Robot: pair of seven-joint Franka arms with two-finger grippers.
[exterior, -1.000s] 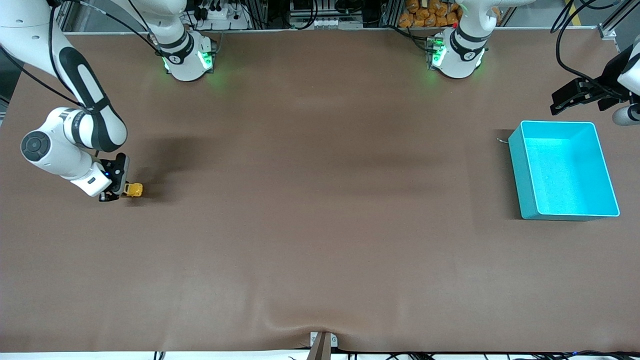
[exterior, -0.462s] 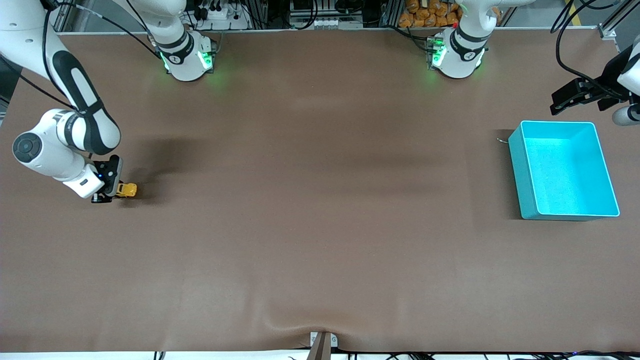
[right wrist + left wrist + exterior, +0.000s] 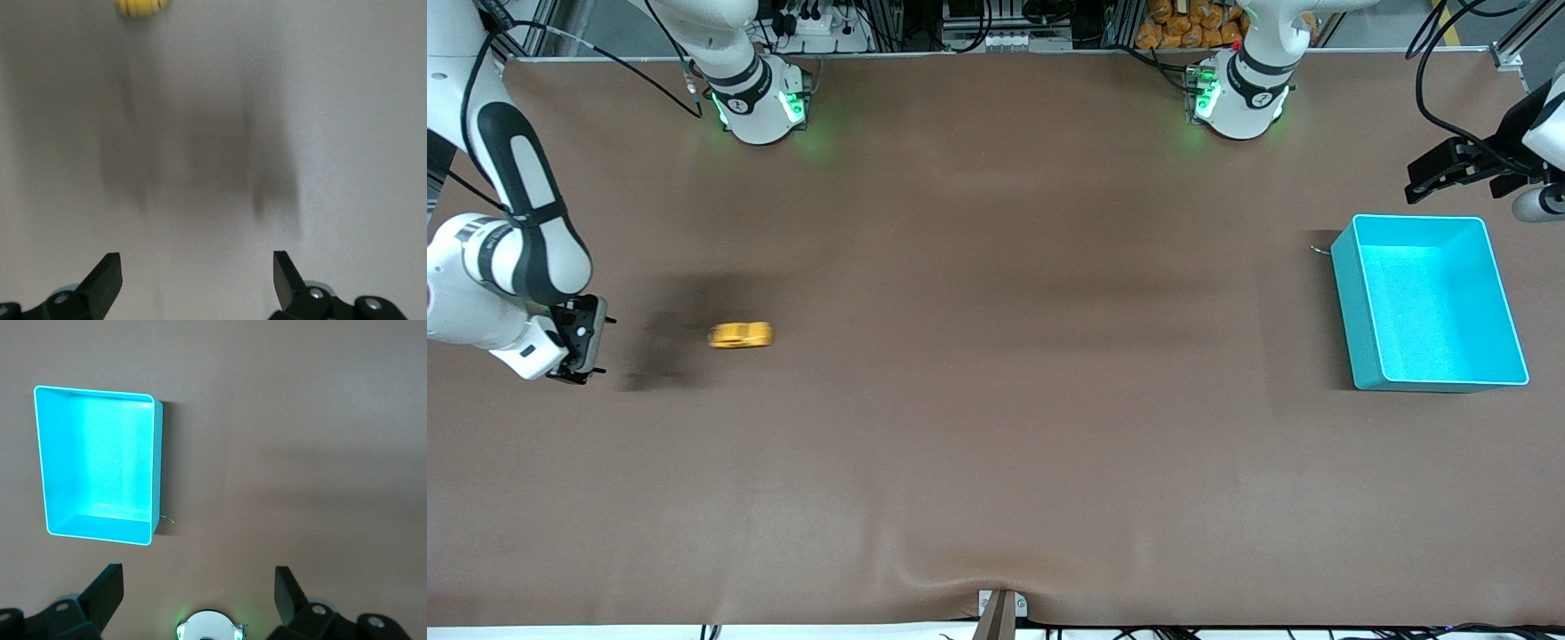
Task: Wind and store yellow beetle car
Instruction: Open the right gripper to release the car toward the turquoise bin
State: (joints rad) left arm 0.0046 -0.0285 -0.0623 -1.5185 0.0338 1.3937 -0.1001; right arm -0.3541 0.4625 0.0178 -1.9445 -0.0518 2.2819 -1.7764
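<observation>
A moment ago the right gripper (image 3: pixel 580 351) was clamped on the yellow beetle car (image 3: pixel 740 335) at the right arm's end of the table (image 3: pixel 996 427); now its jaws stand wide apart with nothing between them, and it has drawn back toward that table edge. The car has left it and sits alone on the bare brown surface, smeared in the front view as if rolling toward the left arm's end. In the right wrist view the car (image 3: pixel 141 6) shows only as a yellow blob, well apart from the spread fingers (image 3: pixel 107 277). That reads as the winding and release being done, with storing still to come. The turquoise bin (image 3: pixel 1432 302) is empty and well apart from the car, with a long stretch of open table between them and nothing to block a run or a carry. The left gripper (image 3: pixel 1449 169) waits, hovering near the bin toward the left arm's end, its jaws fully apart and empty.
</observation>
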